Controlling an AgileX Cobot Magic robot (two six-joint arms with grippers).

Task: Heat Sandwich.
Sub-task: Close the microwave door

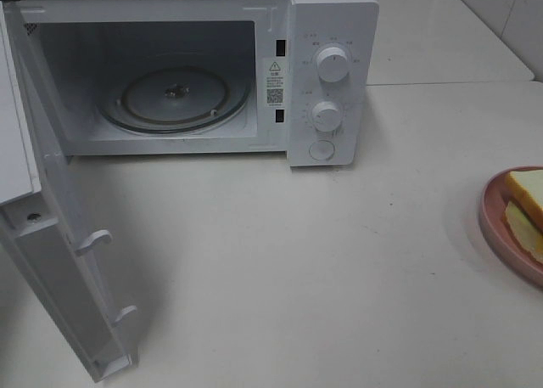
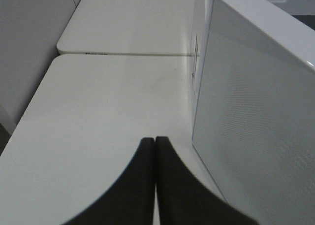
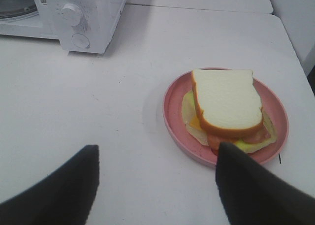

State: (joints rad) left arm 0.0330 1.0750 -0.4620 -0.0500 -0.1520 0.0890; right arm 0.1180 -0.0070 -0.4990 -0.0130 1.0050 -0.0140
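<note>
The sandwich (image 3: 227,104), white bread with tan crust over yellow and red filling, lies on a round pink plate (image 3: 173,114) on the white table. In the exterior high view the sandwich (image 1: 528,194) and plate (image 1: 494,222) show at the right edge, partly cut off. My right gripper (image 3: 156,158) is open and empty, above the table just short of the plate, one finger over the plate's near rim. My left gripper (image 2: 155,140) is shut and empty, beside the microwave's open door (image 2: 251,112). Neither gripper shows in the exterior high view.
A white microwave (image 1: 335,74) stands at the back of the table, its door (image 1: 59,269) swung open to the left. A glass turntable (image 1: 174,95) lies inside. The microwave's knobs (image 3: 72,13) also show in the right wrist view. A table seam runs behind.
</note>
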